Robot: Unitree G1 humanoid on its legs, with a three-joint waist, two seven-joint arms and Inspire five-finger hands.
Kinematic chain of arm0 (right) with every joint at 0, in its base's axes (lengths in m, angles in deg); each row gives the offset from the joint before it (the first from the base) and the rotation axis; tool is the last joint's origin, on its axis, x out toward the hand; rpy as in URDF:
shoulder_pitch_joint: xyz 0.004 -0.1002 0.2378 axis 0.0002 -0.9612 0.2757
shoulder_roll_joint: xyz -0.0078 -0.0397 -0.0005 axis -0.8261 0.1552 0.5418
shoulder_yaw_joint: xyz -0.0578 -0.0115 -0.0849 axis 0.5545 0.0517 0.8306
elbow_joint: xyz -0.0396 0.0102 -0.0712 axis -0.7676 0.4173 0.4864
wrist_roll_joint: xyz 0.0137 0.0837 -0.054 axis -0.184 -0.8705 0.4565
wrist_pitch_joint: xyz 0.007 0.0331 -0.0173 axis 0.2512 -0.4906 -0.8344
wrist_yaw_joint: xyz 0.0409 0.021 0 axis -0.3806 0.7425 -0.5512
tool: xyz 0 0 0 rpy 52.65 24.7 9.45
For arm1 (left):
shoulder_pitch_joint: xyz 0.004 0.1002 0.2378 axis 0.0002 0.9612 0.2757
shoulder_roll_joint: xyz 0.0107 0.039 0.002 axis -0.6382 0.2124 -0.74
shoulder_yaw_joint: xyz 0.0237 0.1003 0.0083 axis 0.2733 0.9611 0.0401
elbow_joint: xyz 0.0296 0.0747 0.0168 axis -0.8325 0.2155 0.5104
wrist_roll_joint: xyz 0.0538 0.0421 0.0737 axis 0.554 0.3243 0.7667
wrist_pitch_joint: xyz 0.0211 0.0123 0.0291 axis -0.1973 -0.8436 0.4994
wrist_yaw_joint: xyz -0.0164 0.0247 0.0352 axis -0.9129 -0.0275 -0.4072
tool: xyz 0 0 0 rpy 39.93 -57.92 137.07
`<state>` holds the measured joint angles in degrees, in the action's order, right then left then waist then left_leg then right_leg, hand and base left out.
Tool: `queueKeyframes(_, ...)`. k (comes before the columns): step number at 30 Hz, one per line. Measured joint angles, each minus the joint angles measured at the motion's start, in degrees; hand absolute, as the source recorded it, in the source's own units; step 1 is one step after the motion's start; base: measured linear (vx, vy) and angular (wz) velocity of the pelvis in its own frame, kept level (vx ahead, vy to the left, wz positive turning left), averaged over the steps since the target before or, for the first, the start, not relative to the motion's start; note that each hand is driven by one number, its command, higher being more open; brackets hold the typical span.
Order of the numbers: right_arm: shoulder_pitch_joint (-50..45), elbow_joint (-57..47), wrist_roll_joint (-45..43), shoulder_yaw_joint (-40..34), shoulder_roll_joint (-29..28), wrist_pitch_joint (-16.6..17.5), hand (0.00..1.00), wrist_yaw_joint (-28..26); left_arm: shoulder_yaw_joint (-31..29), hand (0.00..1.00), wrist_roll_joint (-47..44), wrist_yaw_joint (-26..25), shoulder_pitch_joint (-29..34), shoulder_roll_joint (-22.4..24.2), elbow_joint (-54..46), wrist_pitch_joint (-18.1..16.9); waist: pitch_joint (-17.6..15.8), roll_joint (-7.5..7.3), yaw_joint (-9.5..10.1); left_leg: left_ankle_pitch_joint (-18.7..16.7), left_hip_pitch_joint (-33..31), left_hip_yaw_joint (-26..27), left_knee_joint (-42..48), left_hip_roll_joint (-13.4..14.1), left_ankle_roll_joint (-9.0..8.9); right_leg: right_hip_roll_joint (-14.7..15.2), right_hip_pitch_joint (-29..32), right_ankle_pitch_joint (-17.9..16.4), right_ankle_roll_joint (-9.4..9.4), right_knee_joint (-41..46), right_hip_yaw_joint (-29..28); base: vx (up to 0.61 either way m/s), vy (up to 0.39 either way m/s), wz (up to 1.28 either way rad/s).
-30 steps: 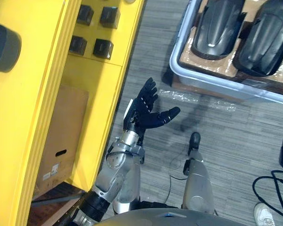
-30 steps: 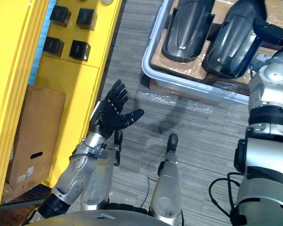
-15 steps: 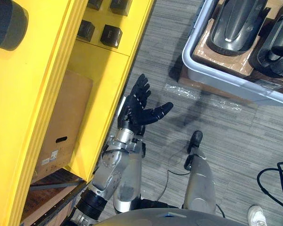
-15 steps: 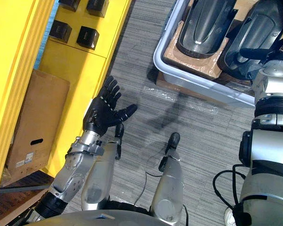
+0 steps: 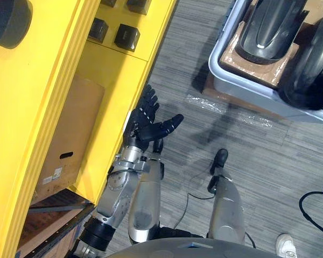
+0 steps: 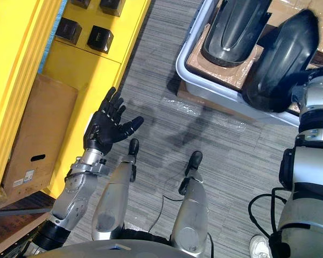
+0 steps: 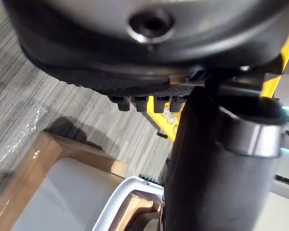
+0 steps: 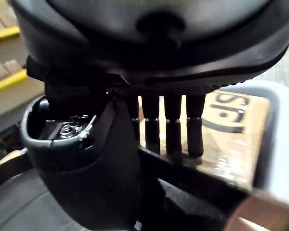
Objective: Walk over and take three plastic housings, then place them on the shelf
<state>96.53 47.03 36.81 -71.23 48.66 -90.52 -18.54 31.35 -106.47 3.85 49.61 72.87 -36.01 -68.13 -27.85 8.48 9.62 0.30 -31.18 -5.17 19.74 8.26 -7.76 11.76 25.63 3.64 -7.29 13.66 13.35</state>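
1. The housing I hold [image 6: 282, 62] hangs over the near rim of the grey bin [image 6: 204, 88], on the bin's right part; it is a long dark shell, its long axis slanting from the near rim up toward the bin's far side.
2. The fingers of my right hand [image 8: 169, 126] lie in a straight row behind the shell's wall, spaced apart, with the thumb on the other face; I read that as a pinch on its rim, though the head views hide the hand behind the shell.
3. A second housing [image 6: 234, 27] lies inside the bin on the cardboard liner [image 6: 215, 64], left of the held one and lengthwise toward the bin's far side; I see no third one in the bin.
4. The yellow shelf [image 6: 81, 80] stands left of the bin, across a strip of grey floor [image 6: 167, 134]; small black blocks [image 6: 99, 37] sit on it, and a cardboard box [image 6: 32, 134] stands inside it, on a lower level.
5. My left hand [image 5: 148, 121] floats just beside the shelf, well apart from the bin; its fingers are spread, palm facing sideways, holding nothing.
6. My judgement: this looks like the second of three, and the carry goes leftward from the bin; the right hand has the load, yet the left is far nearer the shelf, so I must turn or pass the shell across; swinging its long end past the bin's rim is the risk.
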Motion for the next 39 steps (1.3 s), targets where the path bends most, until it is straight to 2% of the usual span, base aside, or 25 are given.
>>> queueKeyframes(3,-0.47,-0.04,4.73,-0.07,-0.11,-0.40,0.00,-0.33,-1.32,1.00,-1.14,-0.98,0.78,-0.32,-0.20,-0.05,0.05,-0.09,0.08,0.06,0.46,-0.34,-0.08,0.10,-0.05,-0.11,-0.95,0.01,0.02,-0.52,0.72,0.00,-0.018,0.03)
queueKeyframes(8,-0.47,2.22,10.34,-0.07,-0.09,-6.58,0.00,-0.38,-4.30,1.00,-3.09,-2.68,1.40,-2.40,-0.35,-1.62,0.08,-0.13,0.84,0.84,1.13,-0.32,-1.43,0.07,-0.06,-0.13,-1.47,0.39,0.15,-1.54,1.11,0.00,0.000,0.00)
queueKeyframes(11,-0.06,2.35,10.59,-0.10,0.15,-7.13,0.00,-0.21,-6.72,1.00,-3.76,-2.97,1.63,-2.95,-0.43,-2.41,0.09,-0.12,0.65,1.26,1.82,-0.19,-2.41,0.20,-0.18,-0.24,-1.82,0.65,0.21,-1.94,1.14,0.02,-0.021,-0.01)
queueKeyframes(14,0.49,2.36,10.19,-0.09,0.86,-6.14,0.00,1.08,-7.57,1.00,-4.95,-2.31,1.90,-4.06,-0.67,-3.05,0.09,-0.12,0.48,1.77,2.39,-0.12,-3.34,0.26,-0.26,-0.25,-1.91,0.65,0.21,-2.00,1.19,0.01,-0.010,0.00)
queueKeyframes(17,0.62,2.34,6.98,-0.09,1.33,-1.30,0.00,6.65,-8.59,1.00,-5.43,-1.06,3.83,-4.11,-0.71,-3.95,0.10,-0.11,-0.25,2.02,3.91,-0.01,-4.21,0.40,-0.34,-0.40,-3.28,0.67,0.21,-2.73,1.32,0.03,-0.022,-0.01)
queueKeyframes(18,0.65,2.16,4.90,-0.09,2.29,2.64,0.00,10.63,-8.90,1.00,-5.43,-0.21,4.87,-4.11,-0.98,-4.24,0.10,-0.11,-0.48,2.05,4.79,0.02,-4.63,0.47,-0.39,-0.51,-4.02,0.66,0.22,-2.98,1.38,0.00,0.000,0.00)
queueKeyframes(20,0.64,1.87,4.74,-0.08,3.36,5.69,0.00,13.76,-8.97,1.00,-5.43,0.46,5.34,-4.13,-0.99,-4.81,0.10,-0.11,-0.60,2.26,5.57,0.01,-5.26,0.47,-0.42,-0.57,-4.83,0.67,0.22,-3.56,1.60,0.02,-0.007,0.01)
queueKeyframes(21,0.57,1.33,4.33,-0.08,4.46,9.03,0.00,16.77,-9.17,1.00,-5.39,0.91,5.73,-4.35,-1.09,-5.28,0.08,-0.13,-0.72,2.29,6.43,-0.05,-5.67,0.43,-0.47,-0.78,-5.85,0.76,0.29,-4.10,1.78,0.04,-0.011,0.03)
queueKeyframes(22,0.54,1.18,4.33,-0.08,4.61,9.66,0.00,17.45,-9.25,1.00,-5.39,1.02,5.77,-4.48,-1.09,-5.28,0.08,-0.13,-0.78,2.33,6.67,-0.08,-5.86,0.42,-0.51,-0.80,-6.07,0.77,0.30,-4.18,1.82,0.05,-0.011,0.05)
queueKeyframes(25,-1.10,-3.40,4.31,-0.10,5.00,15.78,0.00,22.89,-10.40,1.00,-5.41,2.04,6.12,-6.97,-2.32,-5.28,0.02,-0.37,-2.19,2.63,9.24,-0.42,-7.41,0.41,-0.67,-1.04,-8.61,0.76,0.31,-5.08,2.42,0.05,-0.011,0.06)
queueKeyframes(28,-5.59,-9.64,4.77,-0.14,4.89,20.35,0.00,25.55,-11.87,1.00,-5.34,3.09,6.96,-8.77,-6.28,-5.28,0.11,-1.37,-3.24,2.90,12.14,-0.32,-9.19,0.42,-0.63,-1.19,-11.46,0.77,0.32,-6.36,2.70,0.06,-0.004,0.06)
queueKeyframes(31,-9.91,-14.30,5.30,-1.03,3.52,22.58,0.00,27.18,-12.17,1.00,-5.40,4.09,6.49,-9.74,-9.56,-5.28,0.48,-2.86,-4.07,2.98,15.10,-0.20,-10.78,0.42,-0.66,-1.31,-14.32,0.77,0.32,-7.66,2.95,0.07,0.007,0.04)
queueKeyframes(34,-15.48,-21.61,9.41,-3.80,-1.31,23.56,0.00,28.15,-11.36,1.00,-5.43,5.28,5.39,-9.59,-10.13,-4.90,2.47,-4.76,-5.35,3.07,17.08,0.18,-12.53,0.43,-0.66,-1.45,-16.06,0.77,0.31,-9.08,2.98,0.07,0.005,0.00)
queueKeyframes(37,-19.81,-26.78,13.13,-3.90,-6.42,24.28,0.00,28.14,-8.23,1.00,-6.24,6.09,2.47,-8.42,-10.05,-2.18,4.53,-6.55,-6.64,3.17,19.15,0.57,-14.13,0.44,-0.68,-1.57,-17.85,0.79,0.29,-10.17,2.88,0.07,0.003,0.00)
queueKeyframes(39,-21.33,-27.75,15.35,-3.96,-9.41,24.96,0.00,28.13,-4.84,1.00,-7.56,6.41,-0.47,-6.67,-9.82,-0.01,5.66,-7.27,-6.81,3.21,20.71,1.08,-15.16,0.47,-0.70,-1.67,-19.02,0.87,0.21,-10.93,2.39,0.05,0.005,-0.08)
